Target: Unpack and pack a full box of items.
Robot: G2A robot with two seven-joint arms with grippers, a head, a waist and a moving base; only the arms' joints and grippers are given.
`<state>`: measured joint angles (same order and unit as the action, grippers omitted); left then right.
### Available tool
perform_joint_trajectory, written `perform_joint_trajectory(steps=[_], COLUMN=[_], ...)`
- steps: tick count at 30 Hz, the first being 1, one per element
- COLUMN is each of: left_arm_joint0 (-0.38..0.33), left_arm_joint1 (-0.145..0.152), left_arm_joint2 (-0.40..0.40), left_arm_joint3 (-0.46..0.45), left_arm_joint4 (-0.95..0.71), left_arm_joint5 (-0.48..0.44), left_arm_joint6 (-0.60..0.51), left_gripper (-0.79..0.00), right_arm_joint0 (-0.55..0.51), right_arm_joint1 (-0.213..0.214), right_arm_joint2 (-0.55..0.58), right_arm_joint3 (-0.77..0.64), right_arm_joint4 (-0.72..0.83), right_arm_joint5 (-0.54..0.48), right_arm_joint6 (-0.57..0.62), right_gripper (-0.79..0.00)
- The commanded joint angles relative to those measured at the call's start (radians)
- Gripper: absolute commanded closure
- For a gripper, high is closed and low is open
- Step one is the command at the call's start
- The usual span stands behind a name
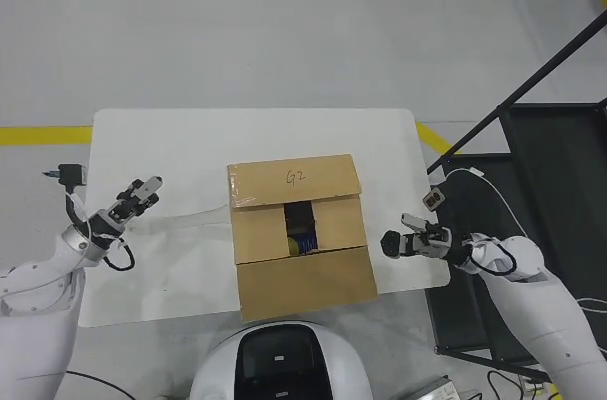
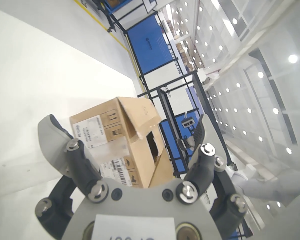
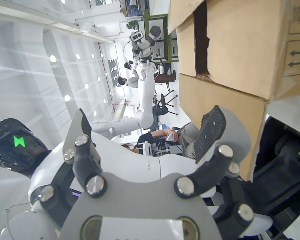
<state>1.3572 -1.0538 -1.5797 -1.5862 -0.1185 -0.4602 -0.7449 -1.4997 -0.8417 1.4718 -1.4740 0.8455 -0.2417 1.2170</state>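
- Left gripper [image 2: 126, 126] [image 1: 143, 190], grey-fingered with dark links, hangs above the left part of the white rectangular table [image 1: 183, 150] [image 2: 40, 63]; its jaws are spread wide and hold nothing.
- Right gripper [image 3: 147, 118] [image 1: 395, 243] sits at the table's right edge, near the right side of the box but apart from it; its jaws too are spread wide and empty.
- Brown corrugated cardboard box [image 1: 303, 275] [image 2: 140, 116] [image 3: 240, 51] stands in the middle of the table, between the two grippers and well apart from the left one.
- The box's far and near outer flaps lie almost flat, and the two inner flaps leave a dark slot [image 1: 301, 222] between them at the centre of the top.
- A blue item [image 1: 304, 243] shows inside through that slot; what it is cannot be told.
- White printed labels [image 2: 90, 132] are stuck on the box's side wall facing the left gripper.
- A black metal frame rack [image 1: 543, 150] stands on the floor just beside the table's right side; a yellow floor line [image 1: 33, 135] runs behind the table on the left.
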Motion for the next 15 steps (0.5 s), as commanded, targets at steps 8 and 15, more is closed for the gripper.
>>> perform_joint_trajectory(steps=[8, 15], left_arm_joint0=[-0.107, -0.188], left_arm_joint1=[-0.01, -0.029], left_arm_joint2=[0.161, 0.287], left_arm_joint3=[0.021, 0.101], left_arm_joint4=[-0.051, -0.046], left_arm_joint5=[-0.065, -0.126], left_arm_joint6=[-0.153, -0.155], left_gripper=[-0.785, -0.785], right_arm_joint0=[0.016, 0.03], right_arm_joint1=[-0.007, -0.018], right_arm_joint2=[0.038, 0.033], right_arm_joint3=[0.123, 0.185], right_arm_joint4=[0.095, 0.12], right_arm_joint5=[0.012, 0.006], right_arm_joint6=[0.026, 0.029], right_gripper=[-0.785, -0.785])
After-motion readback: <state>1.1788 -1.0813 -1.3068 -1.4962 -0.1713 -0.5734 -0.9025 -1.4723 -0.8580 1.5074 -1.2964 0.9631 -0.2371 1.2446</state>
